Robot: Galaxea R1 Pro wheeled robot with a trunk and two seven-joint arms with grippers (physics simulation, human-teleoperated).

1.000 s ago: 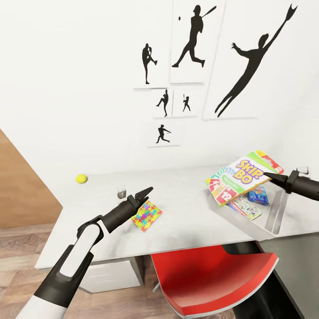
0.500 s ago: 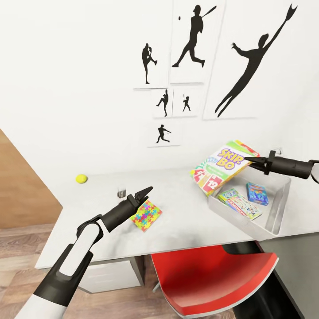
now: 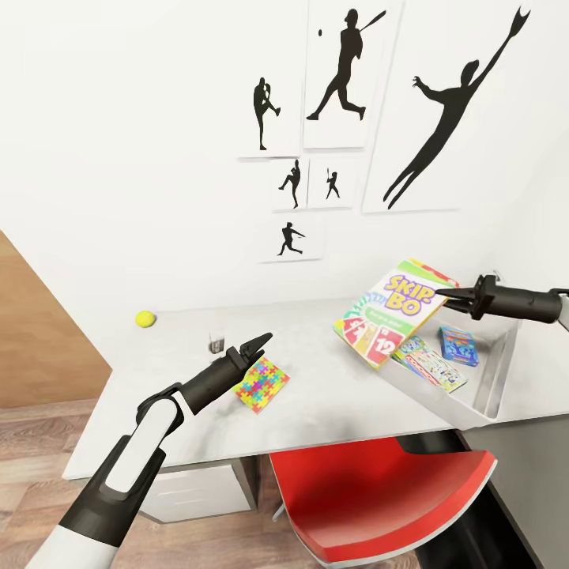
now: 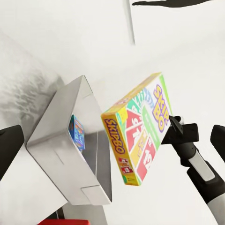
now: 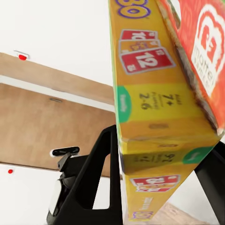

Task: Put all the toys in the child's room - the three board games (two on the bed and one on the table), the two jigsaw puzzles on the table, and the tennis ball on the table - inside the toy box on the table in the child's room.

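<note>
Skip-Bo board game (image 3: 393, 310) hangs tilted in the air, its far edge pinched by the right end effector (image 3: 442, 293), its low corner over the near-left rim of the toy box (image 3: 491, 379). Below that end effector, a blue game box (image 3: 458, 345) and another printed box (image 3: 429, 364) lie inside the bin. The left end effector (image 3: 259, 344) hovers with fingers wide open, empty, just above a jigsaw puzzle (image 3: 264, 385) on the surface (image 3: 332, 403); the tennis ball (image 3: 145, 318) sits well beyond it.
</note>
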